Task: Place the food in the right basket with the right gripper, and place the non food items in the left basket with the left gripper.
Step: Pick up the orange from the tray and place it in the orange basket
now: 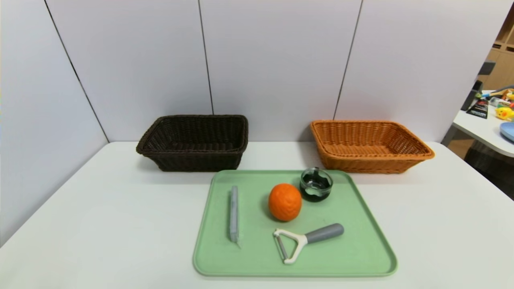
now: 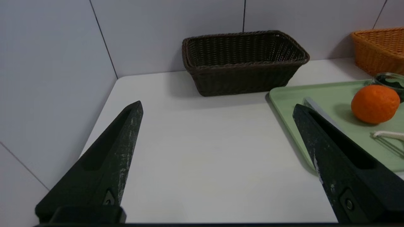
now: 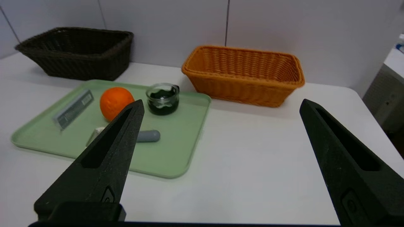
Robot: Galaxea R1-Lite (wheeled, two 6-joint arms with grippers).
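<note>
Orange: lies near the middle of the green tray, just beside the glass dish, apart from it by a thin gap.
Glass dish: small, dark and round, upright near the tray's far edge, toward its far right corner.
Grey bar: flat on the tray's left part, running from the far edge toward the near edge.
Peeler: white Y-shaped head with a grey handle, lying on the tray's near right part, handle aimed to the right.
Tray: sits at the middle of the white table, reaching close to its near edge.
Dark basket: at the table's far edge, left of centre, nothing showing inside.
Orange-tan basket: at the table's far edge, right of centre, just behind the tray's far right corner.
Left end effector: released, fingers spread wide, raised short of the tray, out of the head camera's view, holding nothing.
Right end effector: released, fingers spread wide, raised short of the tray, out of the head camera's view, holding nothing.
</note>
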